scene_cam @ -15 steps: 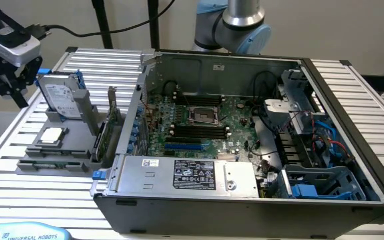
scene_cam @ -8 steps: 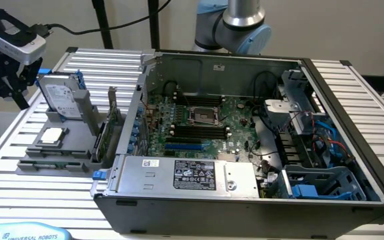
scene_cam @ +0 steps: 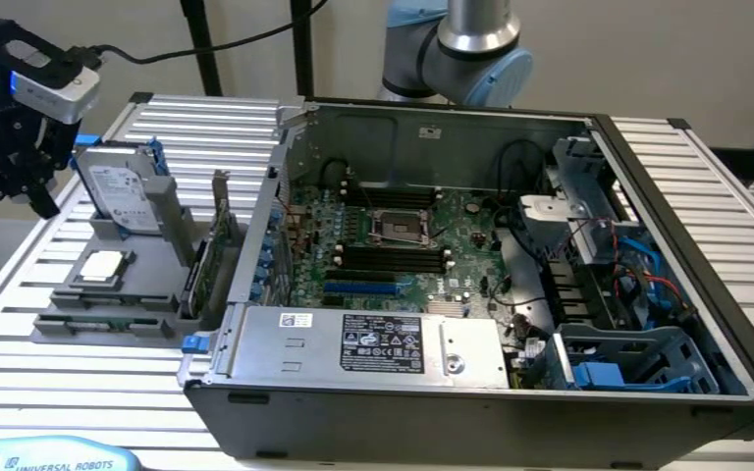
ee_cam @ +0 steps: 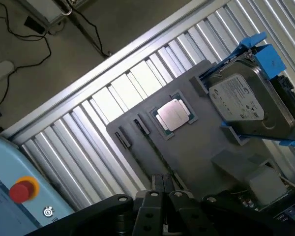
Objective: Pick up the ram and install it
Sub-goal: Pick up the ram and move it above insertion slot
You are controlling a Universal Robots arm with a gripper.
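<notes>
The ram is a thin green stick standing on edge in the front slot of a grey holder tray on the slatted table, at the exterior view's left. In the wrist view the ram shows edge-on as a dark thin line across the tray. My black gripper hangs above the tray, over the ram's area. Its fingers are shut together with nothing between them. The black memory slots lie on the motherboard inside the open computer case.
On the tray a hard drive stands in a blue bracket, a silver processor chip lies flat, and a green expansion card stands by the case wall. A pendant with a red stop button lies at the table's near edge.
</notes>
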